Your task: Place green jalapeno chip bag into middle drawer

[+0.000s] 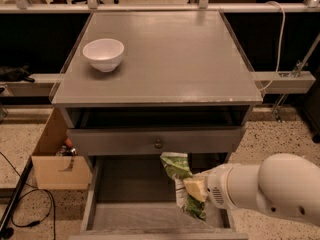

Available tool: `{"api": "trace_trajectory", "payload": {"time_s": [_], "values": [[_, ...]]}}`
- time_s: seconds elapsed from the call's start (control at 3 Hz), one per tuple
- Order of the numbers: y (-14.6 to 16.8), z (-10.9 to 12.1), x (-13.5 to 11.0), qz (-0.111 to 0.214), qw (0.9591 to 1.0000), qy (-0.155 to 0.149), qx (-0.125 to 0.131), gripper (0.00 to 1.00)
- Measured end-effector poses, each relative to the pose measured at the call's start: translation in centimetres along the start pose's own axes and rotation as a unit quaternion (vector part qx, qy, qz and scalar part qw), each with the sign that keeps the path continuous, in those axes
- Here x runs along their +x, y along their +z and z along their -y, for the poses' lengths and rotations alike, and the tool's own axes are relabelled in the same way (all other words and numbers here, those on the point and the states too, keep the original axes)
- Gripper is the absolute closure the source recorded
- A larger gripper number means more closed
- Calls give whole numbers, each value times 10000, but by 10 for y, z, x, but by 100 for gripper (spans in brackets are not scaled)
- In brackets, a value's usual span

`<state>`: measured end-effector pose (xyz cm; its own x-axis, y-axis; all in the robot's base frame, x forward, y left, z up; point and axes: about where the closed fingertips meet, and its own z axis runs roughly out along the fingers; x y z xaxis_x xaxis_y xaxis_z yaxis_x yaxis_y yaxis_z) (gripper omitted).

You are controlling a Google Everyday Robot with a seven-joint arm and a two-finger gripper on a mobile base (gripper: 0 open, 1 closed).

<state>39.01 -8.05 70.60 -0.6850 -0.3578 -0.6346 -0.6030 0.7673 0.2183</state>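
Observation:
The green jalapeno chip bag (179, 173) hangs upright, crumpled, over the right half of the open middle drawer (127, 209). My gripper (194, 189) comes in from the right on a thick white arm (265, 189) and is shut on the bag's right side, about halfway down it. The bag's lower end is still above the drawer's grey plank floor. Its top is just below the grey drawer front with the round knob (158, 144).
A white bowl (103, 54) stands at the back left of the grey cabinet top (170, 64). An open cardboard box (52, 166) sits on the floor to the left of the cabinet, with a black cable (30, 204) beside it.

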Motion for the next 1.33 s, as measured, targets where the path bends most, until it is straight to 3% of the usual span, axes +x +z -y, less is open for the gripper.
{"api": "trace_trajectory", "payload": {"time_s": [0.67,1.0,1.33], "values": [[96,41,27,-409,9978,519,0,100],[147,56,39,-748,9948,685,-114,100],[148,56,37,-722,9953,647,-60,100]]}}
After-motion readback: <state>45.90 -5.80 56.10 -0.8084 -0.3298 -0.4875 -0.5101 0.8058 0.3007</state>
